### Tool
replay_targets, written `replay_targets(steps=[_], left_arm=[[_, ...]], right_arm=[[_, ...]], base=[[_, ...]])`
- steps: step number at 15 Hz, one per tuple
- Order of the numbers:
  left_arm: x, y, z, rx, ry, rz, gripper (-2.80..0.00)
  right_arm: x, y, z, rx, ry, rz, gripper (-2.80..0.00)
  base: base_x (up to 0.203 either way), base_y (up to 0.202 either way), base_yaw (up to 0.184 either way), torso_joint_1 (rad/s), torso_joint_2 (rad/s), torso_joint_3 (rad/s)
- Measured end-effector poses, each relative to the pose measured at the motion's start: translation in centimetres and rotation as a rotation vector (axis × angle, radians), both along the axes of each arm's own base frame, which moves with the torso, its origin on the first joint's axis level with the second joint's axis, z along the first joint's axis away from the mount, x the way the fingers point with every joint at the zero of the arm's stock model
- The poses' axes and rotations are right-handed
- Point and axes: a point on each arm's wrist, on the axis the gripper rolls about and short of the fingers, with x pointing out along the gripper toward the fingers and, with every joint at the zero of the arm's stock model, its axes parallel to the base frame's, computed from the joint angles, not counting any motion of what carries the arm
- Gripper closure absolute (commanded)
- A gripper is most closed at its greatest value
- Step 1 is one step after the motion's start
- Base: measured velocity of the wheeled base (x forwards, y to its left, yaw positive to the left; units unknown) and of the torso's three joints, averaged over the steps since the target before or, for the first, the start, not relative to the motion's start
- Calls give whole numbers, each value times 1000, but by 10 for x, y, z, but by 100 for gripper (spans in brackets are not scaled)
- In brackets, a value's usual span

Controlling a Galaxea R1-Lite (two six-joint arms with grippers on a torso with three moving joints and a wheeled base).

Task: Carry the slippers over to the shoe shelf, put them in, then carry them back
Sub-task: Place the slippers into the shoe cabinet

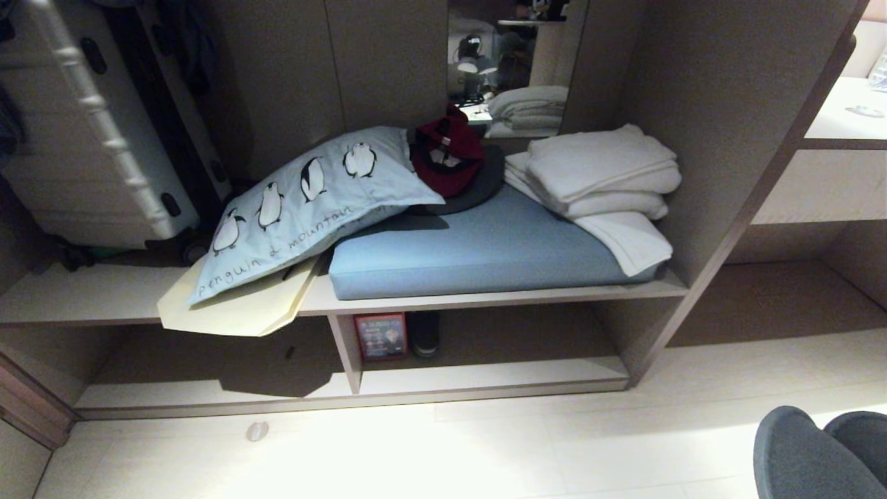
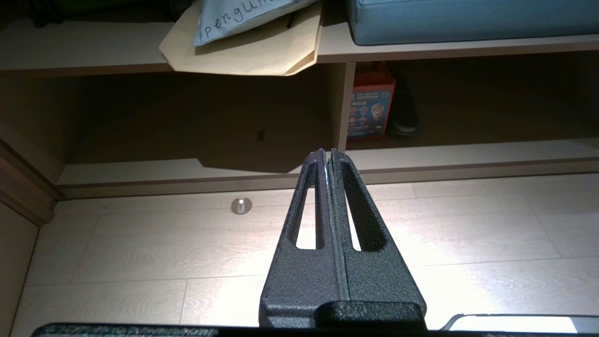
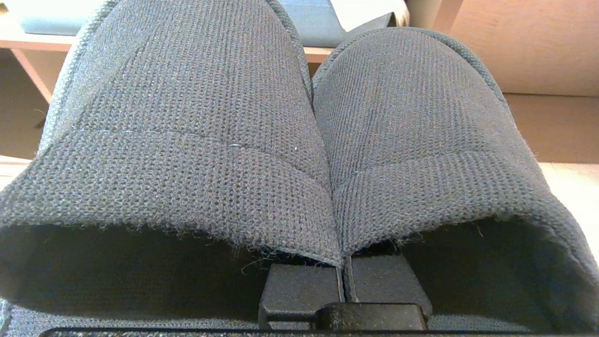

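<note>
The slippers (image 1: 818,457) are a grey-blue fabric pair at the head view's lower right corner, above the pale floor. In the right wrist view the slippers (image 3: 187,140) sit side by side with toes pointing away. My right gripper (image 3: 344,281) is shut on their two touching inner walls, one finger inside each slipper, fingertips hidden by the fabric. The shoe shelf (image 1: 485,378) is the low pale-wood cubby under the blue cushion, ahead and to the left of the slippers. My left gripper (image 2: 327,157) is shut and empty, held over the floor in front of the shoe shelf (image 2: 468,154).
A red box (image 1: 380,336) and a dark object (image 1: 424,333) stand in the cubby by its slanted divider (image 1: 346,353). On the bench lie a blue cushion (image 1: 485,249), penguin pillow (image 1: 305,201), red cap (image 1: 447,152) and folded towels (image 1: 599,180). A suitcase (image 1: 97,125) stands left; a round door stop (image 1: 256,431) sits on the floor.
</note>
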Motion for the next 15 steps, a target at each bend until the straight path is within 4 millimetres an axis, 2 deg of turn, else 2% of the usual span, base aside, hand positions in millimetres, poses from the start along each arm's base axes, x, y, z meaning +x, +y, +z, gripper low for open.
replay_targets(steps=[12, 15], left_arm=[[0, 0, 0, 0, 0, 0, 0], [0, 0, 0, 0, 0, 0, 0]], right_arm=[[1, 0, 4, -5, -2, -7, 0], [4, 0, 42, 4, -60, -10, 0]], base=[[0, 0, 0, 0, 0, 0], [0, 0, 0, 0, 0, 0]])
